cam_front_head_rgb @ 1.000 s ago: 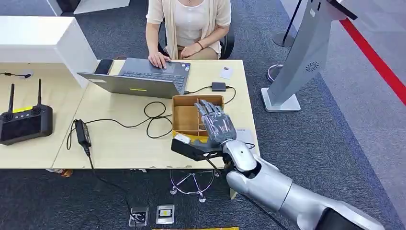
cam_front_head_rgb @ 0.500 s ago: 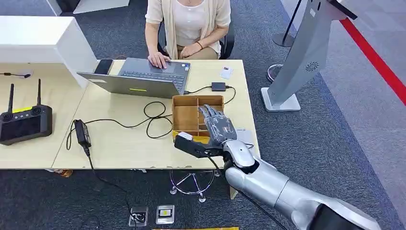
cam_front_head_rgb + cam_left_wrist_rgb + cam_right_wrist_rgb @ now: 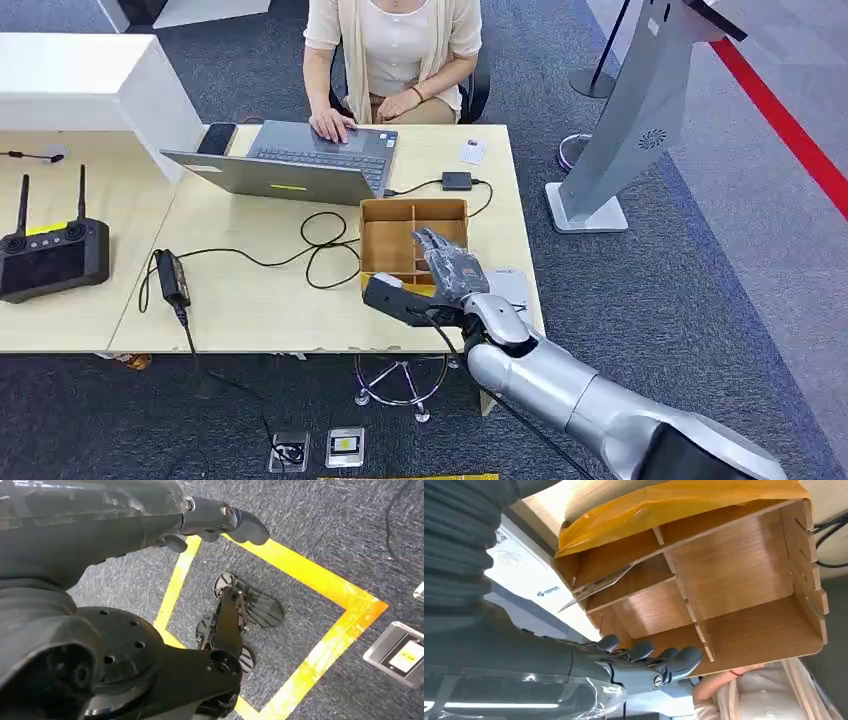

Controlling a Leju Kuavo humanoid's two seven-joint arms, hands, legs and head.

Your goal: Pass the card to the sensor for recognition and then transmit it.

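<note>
The right robot hand (image 3: 452, 272) hovers over the near right corner of the wooden box (image 3: 390, 245) on the bench (image 3: 260, 300), its fingers (image 3: 659, 657) stretched out side by side and holding nothing. Beneath the palm, a card (image 3: 596, 586) leans on edge in a narrow slot of the box. The left robot hand (image 3: 220, 522) hangs over the floor, fingers stretched out, empty.

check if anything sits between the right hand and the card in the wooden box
Nothing visible does. The right hand hovers over the wooden box. The card leans uncovered in the narrow compartment next to the yellow tape. A thin divider beside it crowds the slot.
</note>
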